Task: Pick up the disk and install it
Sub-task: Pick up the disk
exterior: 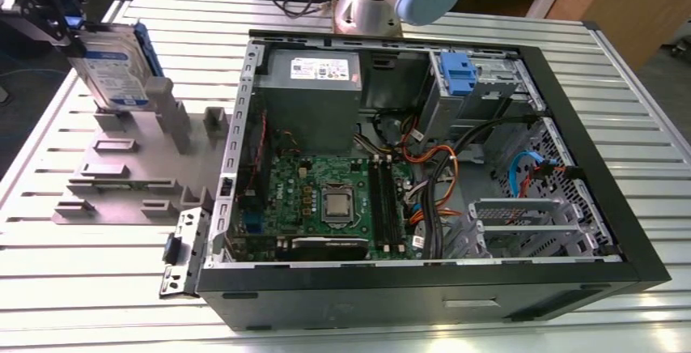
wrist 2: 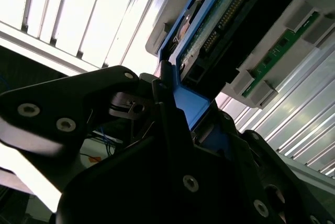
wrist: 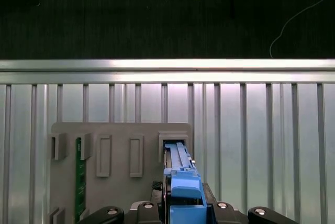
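Currently disk (exterior: pixel 113 70) stands gripped in end effector (exterior: pixel 70 39).

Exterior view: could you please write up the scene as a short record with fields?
gripper: at the exterior view's upper left, shut on the top edge of the disk
disk: upright, lower end at a slot of the grey fixture; seated or lifted, cannot tell
computer case: open, on the slatted table, to the exterior view's right of the fixture
drive bay latch: blue, at the case's far side
progress: disk not yet in the case
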Controlling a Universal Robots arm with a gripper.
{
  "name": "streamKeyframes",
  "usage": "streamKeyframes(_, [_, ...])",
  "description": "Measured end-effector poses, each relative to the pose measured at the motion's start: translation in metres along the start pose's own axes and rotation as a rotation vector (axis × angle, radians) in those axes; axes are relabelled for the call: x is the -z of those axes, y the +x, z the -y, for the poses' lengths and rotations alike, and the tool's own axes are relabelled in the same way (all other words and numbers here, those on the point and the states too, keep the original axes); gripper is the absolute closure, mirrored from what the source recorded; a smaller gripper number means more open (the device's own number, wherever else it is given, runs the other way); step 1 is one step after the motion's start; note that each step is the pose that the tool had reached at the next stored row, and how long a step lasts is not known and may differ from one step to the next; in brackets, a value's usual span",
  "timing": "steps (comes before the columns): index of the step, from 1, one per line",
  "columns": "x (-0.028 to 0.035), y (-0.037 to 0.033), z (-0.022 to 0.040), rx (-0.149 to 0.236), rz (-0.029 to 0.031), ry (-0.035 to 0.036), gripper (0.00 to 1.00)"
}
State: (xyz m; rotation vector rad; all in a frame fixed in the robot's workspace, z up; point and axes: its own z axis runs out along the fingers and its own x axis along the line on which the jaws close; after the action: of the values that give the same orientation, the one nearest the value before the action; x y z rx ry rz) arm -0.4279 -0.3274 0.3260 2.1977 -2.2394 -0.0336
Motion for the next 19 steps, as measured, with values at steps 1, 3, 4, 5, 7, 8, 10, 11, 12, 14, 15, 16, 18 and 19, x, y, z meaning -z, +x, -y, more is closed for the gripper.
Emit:
streamKeyframes(1, [0.0003,0.0,0.0,0.0,0.0001,0.0003,0.64])
streamKeyframes(3, [0.0012,0.0,0.0,0.0,0.0001,0.0002,0.64])
streamKeyframes(4, [0.0013,0.0,0.0,0.0,0.0002,0.0004,0.64])
streamKeyframes(5, [0.0016,0.0,0.0,0.0,0.0002,0.0004,0.64])
streamKeyframes(7, [0.0021,0.0,0.0,0.0,0.0001,0.0002,0.64])
streamKeyframes(8, [0.0023,0.0,0.0,0.0,0.0,0.0002,0.64])
streamKeyframes(10, [0.0028,0.0,0.0,0.0,-0.0003,0.0002,0.64])
streamKeyframes(11, [0.0031,0.0,0.0,0.0,-0.0003,0.0002,0.64])
streamKeyframes(12, [0.0033,0.0,0.0,0.0,-0.0005,0.0002,0.64])
streamKeyframes(14, [0.0043,0.0,-0.0001,0.0,-0.0008,0.0001,0.64])
streamKeyframes(15, [0.0048,-0.0001,-0.0001,0.0,-0.0008,0.0001,0.64])
streamKeyframes(16, [0.0053,-0.0001,-0.0001,0.0,-0.0008,0.0002,0.64])
streamKeyframes(18, [0.0062,-0.0001,-0.0001,0.0,-0.0008,0.0003,0.64])
streamKeyframes(19, [0.0065,-0.0001,-0.0001,0.0,-0.0008,0.0003,0.64])
